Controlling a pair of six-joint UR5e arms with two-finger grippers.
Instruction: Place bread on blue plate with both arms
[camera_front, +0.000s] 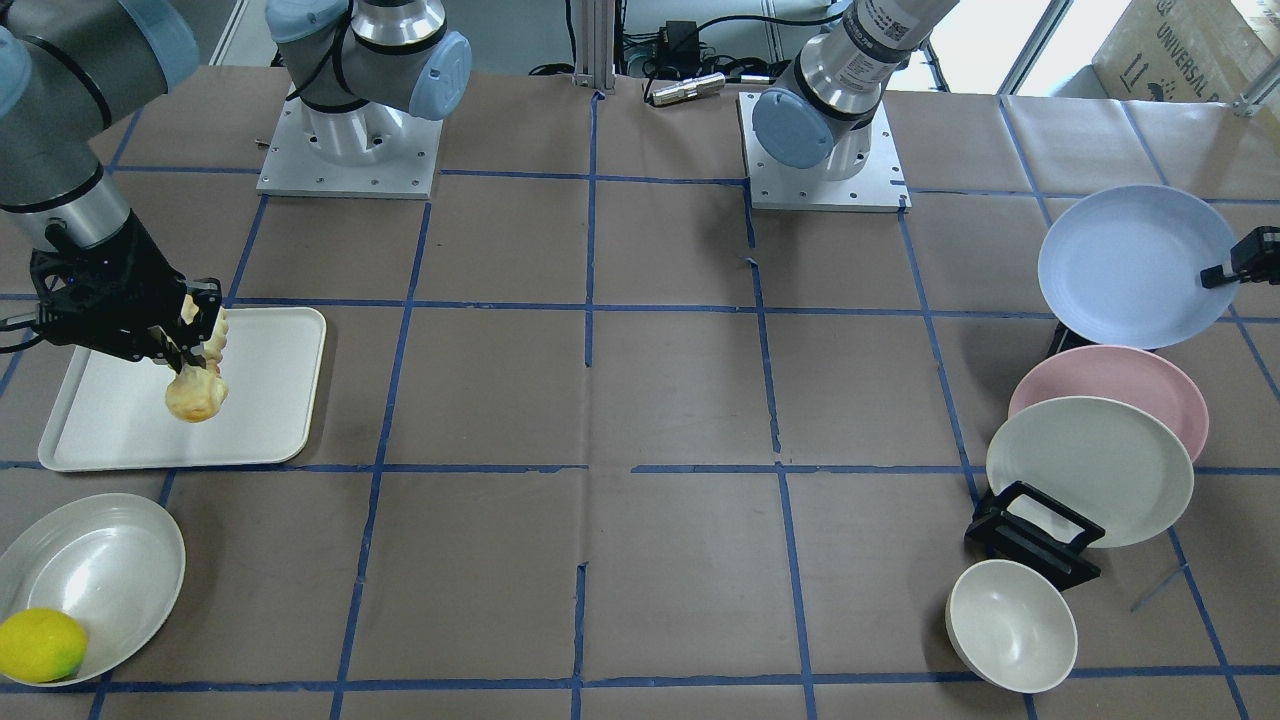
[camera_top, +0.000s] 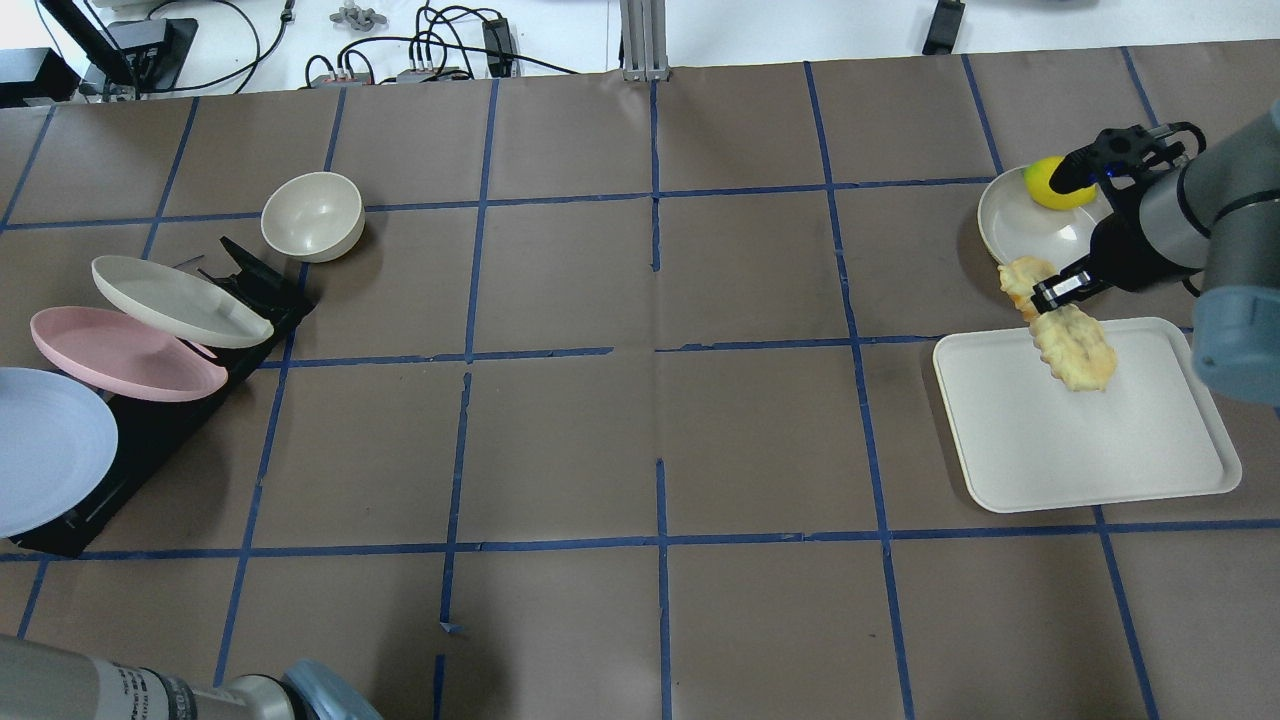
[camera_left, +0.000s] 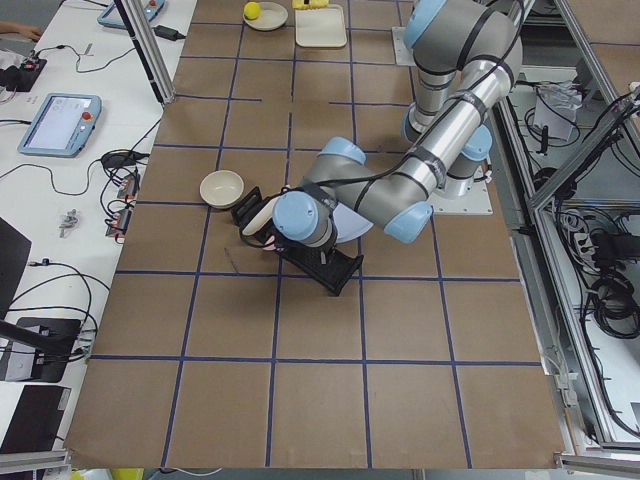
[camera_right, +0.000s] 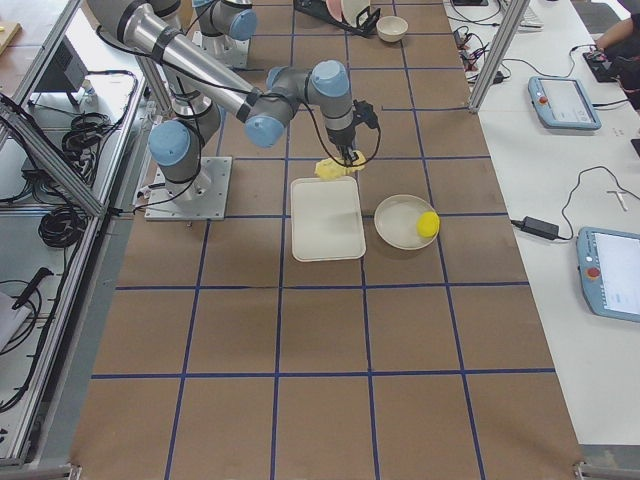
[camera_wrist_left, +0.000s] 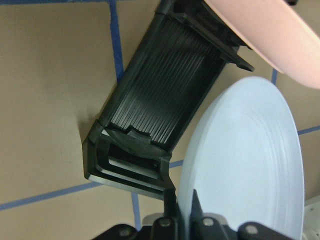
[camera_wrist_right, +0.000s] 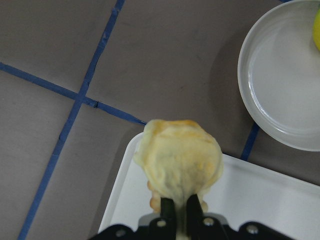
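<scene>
Brown gridded table (camera_top: 640, 450) | white tray (camera_top: 1150, 460) at 3 o'clock | blue plate (camera_front: 1120, 265) at 9 o'clock, left gripper (camera_front: 1222, 270) pinching its rim | bread (camera_top: 1080, 355) dangling over tray's edge, right gripper (camera_top: 1060, 290) clamped mid-loaf | risk: soft loaf may sag, slip during carry.

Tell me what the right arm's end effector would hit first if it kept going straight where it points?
Likely the white tray: the right end effector points down with the bread hanging over the tray's corner, so the bread would touch first. Depth is unclear; the table beside is possible.
</scene>
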